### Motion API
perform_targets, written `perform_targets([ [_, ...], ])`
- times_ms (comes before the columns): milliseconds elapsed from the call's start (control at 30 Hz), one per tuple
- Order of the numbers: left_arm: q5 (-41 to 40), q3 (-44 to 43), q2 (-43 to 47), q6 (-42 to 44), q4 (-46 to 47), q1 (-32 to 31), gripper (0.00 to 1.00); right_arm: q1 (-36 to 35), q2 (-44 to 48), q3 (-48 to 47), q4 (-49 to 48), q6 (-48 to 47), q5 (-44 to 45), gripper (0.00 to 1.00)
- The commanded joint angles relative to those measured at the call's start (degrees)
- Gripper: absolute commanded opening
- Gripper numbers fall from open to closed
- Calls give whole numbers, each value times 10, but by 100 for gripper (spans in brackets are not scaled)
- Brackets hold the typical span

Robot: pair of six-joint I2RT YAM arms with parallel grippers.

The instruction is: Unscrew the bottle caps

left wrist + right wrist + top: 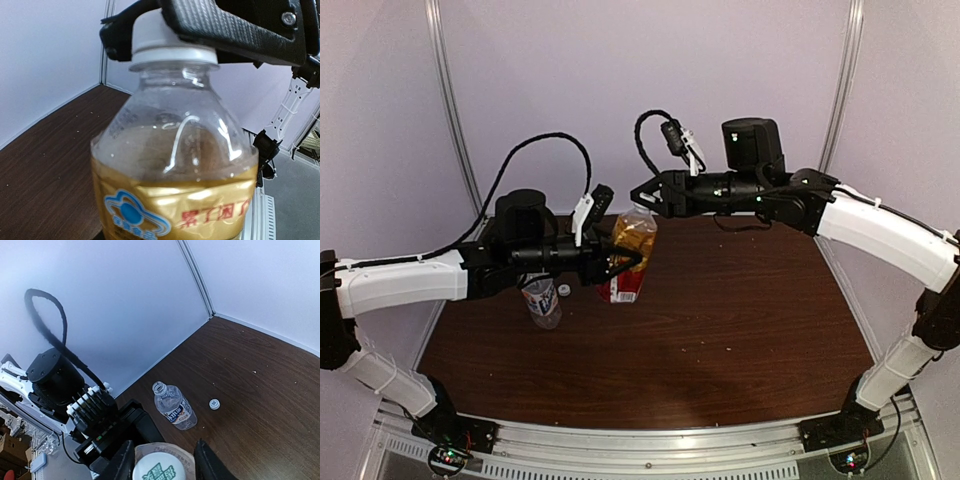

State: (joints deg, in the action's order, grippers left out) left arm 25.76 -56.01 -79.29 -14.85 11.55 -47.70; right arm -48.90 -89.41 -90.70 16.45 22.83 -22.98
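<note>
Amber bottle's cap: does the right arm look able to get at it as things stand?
Probably yes. The right pincer straddles the cap, with nothing in between. The left pincer holds the amber bottle lower down, at its body, which leaves the neck free.

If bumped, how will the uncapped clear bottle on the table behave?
The clear bottle is tall and narrow, so it probably tips easily. Its open neck would likely spill any contents. Once down, the round body may roll.
</note>
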Motion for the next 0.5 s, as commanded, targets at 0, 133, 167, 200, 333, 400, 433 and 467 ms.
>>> perform_targets([
  [0,-4,-12,16,9,13,-1,35,-4,4,13,-22,5,-11,34],
  [133,-9,-10,18,9,14,-1,35,-4,8,19,-30,4,-17,22],
  [167,-9,-10,18,9,15,-2,35,-4,11,21,-35,3,-18,19],
  [200,-9,-10,18,8,16,-1,35,-4,13,25,-39,2,-17,16],
  [333,-6,-7,19,8,18,-1,35,-2,23,39,-55,-4,-16,0],
  [400,-1,-5,20,9,20,-1,35,-1,27,43,-60,-14,-18,0],
  [433,3,-4,21,9,22,-1,35,0,27,43,-62,-22,-20,0],
  [467,9,-3,22,9,25,-1,35,1,28,44,-63,-33,-28,0],
])
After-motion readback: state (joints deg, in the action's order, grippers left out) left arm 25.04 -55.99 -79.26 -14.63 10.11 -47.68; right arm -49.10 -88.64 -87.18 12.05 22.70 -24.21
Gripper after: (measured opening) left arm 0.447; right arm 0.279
